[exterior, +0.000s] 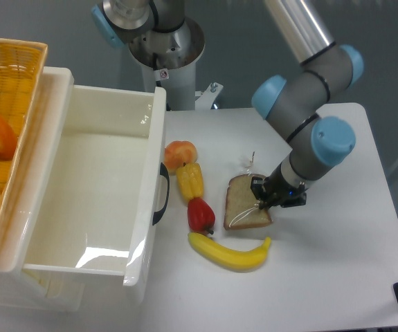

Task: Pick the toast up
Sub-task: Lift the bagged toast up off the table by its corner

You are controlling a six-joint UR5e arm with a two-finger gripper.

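Gripper (266, 198) pinches the toast's (246, 207) right edge; the grasp looks made, though the fingers are partly hidden. Toast sits just behind the banana (230, 251), beside the red pepper (200, 215). Lift apparently not yet completed.

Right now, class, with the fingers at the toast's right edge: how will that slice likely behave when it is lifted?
The toast looks thin and flat, so probably light. Held only at its right edge by the gripper, it may sag or swing. Its clear wrapping looks glossy, so it could slip.
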